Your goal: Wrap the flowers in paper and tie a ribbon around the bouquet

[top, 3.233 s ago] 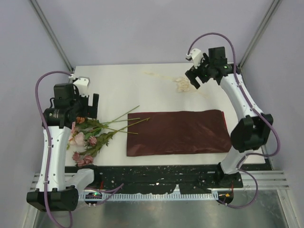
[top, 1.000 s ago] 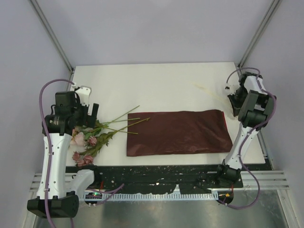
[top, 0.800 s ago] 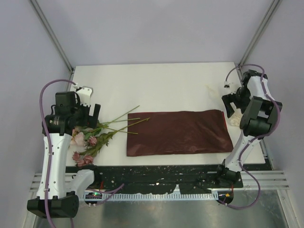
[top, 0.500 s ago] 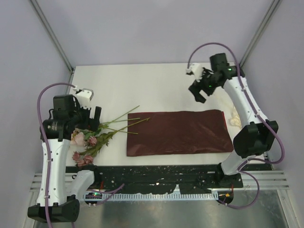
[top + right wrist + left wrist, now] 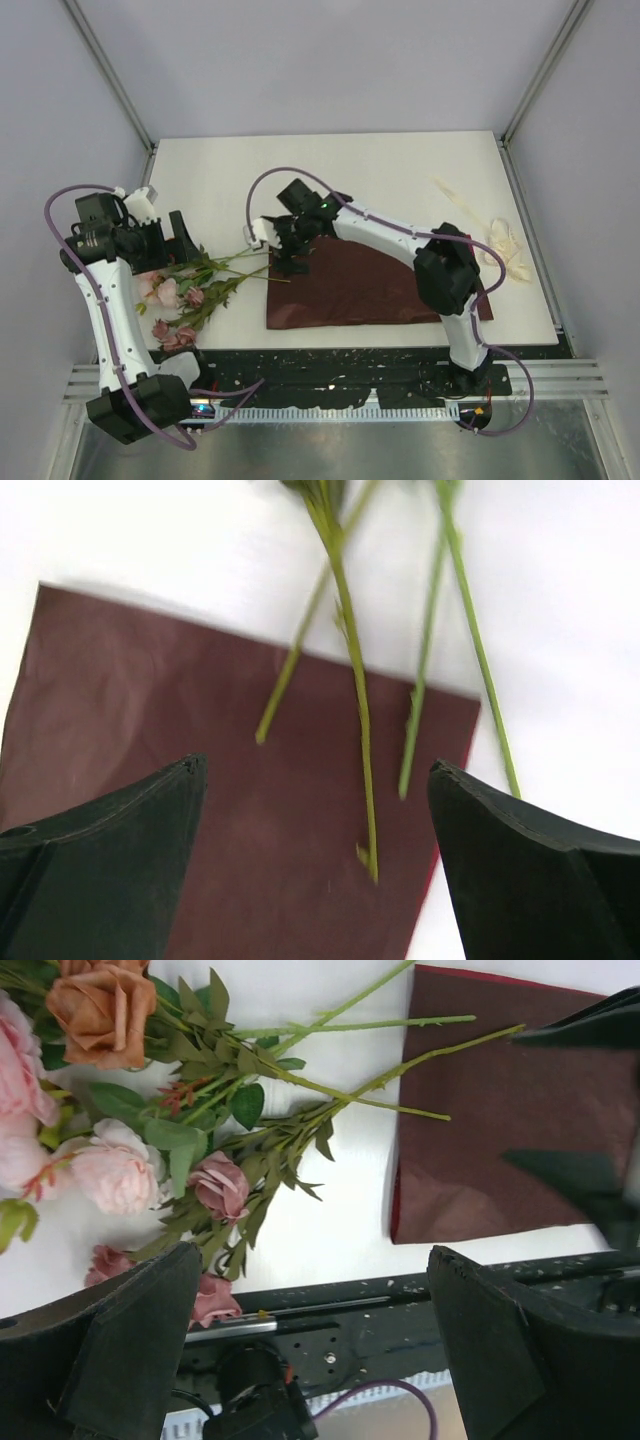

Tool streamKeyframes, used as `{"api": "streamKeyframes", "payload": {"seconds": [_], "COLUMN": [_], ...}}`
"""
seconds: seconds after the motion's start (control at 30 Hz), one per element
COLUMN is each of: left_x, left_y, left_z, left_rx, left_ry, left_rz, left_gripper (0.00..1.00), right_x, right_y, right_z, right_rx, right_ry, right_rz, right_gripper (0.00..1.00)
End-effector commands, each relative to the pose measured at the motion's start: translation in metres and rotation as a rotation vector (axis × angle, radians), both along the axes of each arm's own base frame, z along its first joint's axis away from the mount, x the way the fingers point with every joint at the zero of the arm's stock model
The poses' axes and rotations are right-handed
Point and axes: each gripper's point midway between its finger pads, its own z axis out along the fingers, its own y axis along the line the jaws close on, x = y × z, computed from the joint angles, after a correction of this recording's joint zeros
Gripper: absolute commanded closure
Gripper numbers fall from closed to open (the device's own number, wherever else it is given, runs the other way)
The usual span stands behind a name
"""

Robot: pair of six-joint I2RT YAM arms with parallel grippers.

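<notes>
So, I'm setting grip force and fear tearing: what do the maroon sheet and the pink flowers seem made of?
The dark maroon rectangular sheet looks like thin paper with a faint sheen: shallow creases, crisp edges. The bunch of pink blooms on green stems looks artificial, likely fabric petals and plastic stems, judging by stiff, even leaves; real ones cannot be ruled out.

From above, the right arm [image 5: 385,228] covers part of the paper [image 5: 340,295]; the flowers [image 5: 352,670] lose their blooms past the blurred right wrist view's top edge.
</notes>
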Motion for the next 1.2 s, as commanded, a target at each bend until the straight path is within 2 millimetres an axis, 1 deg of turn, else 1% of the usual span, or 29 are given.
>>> {"api": "streamKeyframes", "payload": {"seconds": [0.0,0.03,0.07,0.1,0.13,0.17,0.23,0.27,0.3,0.4,0.43,0.47,0.53,0.6,0.7,0.73,0.77,0.8,0.83,0.87,0.9,0.93,0.97,1.0,1.03,1.07,1.1,1.17], "left_x": [0.002,0.002,0.002,0.002,0.002,0.002,0.002,0.003,0.002,0.003,0.004,0.004,0.005,0.005,0.006,0.007,0.008,0.009,0.009,0.010,0.011,0.011,0.012,0.013,0.013,0.013,0.013,0.013], "left_y": [-0.015,-0.013,-0.012,-0.012,-0.011,-0.010,-0.009,-0.008,-0.007,-0.004,-0.004,-0.003,0.000,0.002,0.008,0.008,0.009,0.011,0.013,0.014,0.016,0.017,0.019,0.020,0.022,0.023,0.025,0.026], "left_z": [0.017,0.017,0.017,0.017,0.018,0.018,0.020,0.020,0.021,0.025,0.026,0.029,0.031,0.032,0.033,0.034,0.035,0.036,0.038,0.039,0.040,0.042,0.044,0.045,0.046,0.047,0.048,0.050], "left_rx": [-0.139,-0.133,-0.130,-0.128,-0.123,-0.122,-0.121,-0.120,-0.117,-0.118,-0.122,-0.122,-0.131,-0.138,-0.147,-0.156,-0.161,-0.166,-0.172,-0.180,-0.190,-0.200,-0.211,-0.219,-0.227,-0.235,-0.243,-0.266], "left_ry": [-0.036,-0.040,-0.039,-0.038,-0.045,-0.044,-0.048,-0.047,-0.049,-0.055,-0.054,-0.060,-0.056,-0.062,-0.062,-0.063,-0.067,-0.069,-0.075,-0.078,-0.081,-0.087,-0.088,-0.092,-0.094,-0.095,-0.097,-0.099], "left_rz": [-0.009,-0.002,-0.002,-0.003,-0.001,0.000,0.003,0.003,0.002,0.003,0.003,0.004,0.011,0.018,0.036,0.038,0.040,0.048,0.057,0.060,0.070,0.077,0.086,0.092,0.099,0.106,0.113,0.121], "left_gripper": [0.00,0.00,0.00,0.00,0.00,0.00,0.00,0.00,0.00,0.00,0.00,0.00,0.00,0.00,0.00,0.00,0.00,0.00,0.00,0.00,0.00,0.00,0.00,0.00,0.00,0.00,0.00,0.00], "right_x": [-0.016,-0.013,-0.019,-0.014,-0.017,-0.013,-0.014,-0.013,-0.012,-0.005,-0.003,-0.001,0.007,0.016,0.026,0.029,0.030,0.032,0.032,0.031,0.032,0.030,0.032,0.032,0.035,0.036,0.031,0.029], "right_y": [0.072,0.081,0.089,0.096,0.102,0.107,0.115,0.119,0.121,0.131,0.134,0.137,0.146,0.155,0.161,0.158,0.159,0.153,0.151,0.145,0.142,0.138,0.142,0.139,0.138,0.137,0.132,0.130], "right_z": [0.015,0.008,0.003,-0.005,-0.007,-0.016,-0.028,-0.030,-0.040,-0.053,-0.053,-0.059,-0.060,-0.057,-0.063,-0.073,-0.074,-0.087,-0.092,-0.104,-0.111,-0.114,-0.110,-0.113,-0.117,-0.115,-0.118,-0.117], "right_rx": [0.141,0.139,0.139,0.135,0.139,0.135,0.130,0.133,0.121,0.115,0.118,0.115,0.113,0.125,0.094,0.058,0.039,-0.009,-0.031,-0.076,-0.108,-0.132,-0.119,-0.139,-0.170,-0.175,-0.200,-0.216], "right_ry": [-0.193,-0.225,-0.246,-0.276,-0.297,-0.319,-0.347,-0.351,-0.351,-0.355,-0.362,-0.364,-0.390,-0.402,-0.448,-0.448,-0.482,-0.492,-0.522,-0.522,-0.543,-0.538,-0.541,-0.539,-0.543,-0.538,-0.488,-0.482], "right_rz": [0.154,0.152,0.171,0.157,0.176,0.174,0.193,0.196,0.202,0.206,0.208,0.209,0.199,0.182,0.199,0.202,0.237,0.246,0.281,0.300,0.337,0.352,0.348,0.368,0.373,0.383,0.409,0.426], "right_gripper": [0.05,0.04,0.05,0.05,0.04,0.05,0.05,0.05,0.05,0.05,0.05,0.05,0.04,0.05,0.05,0.04,0.04,0.04,0.04,0.02,0.00,0.03,0.03,0.17,0.35,0.46,0.46,0.47]}}
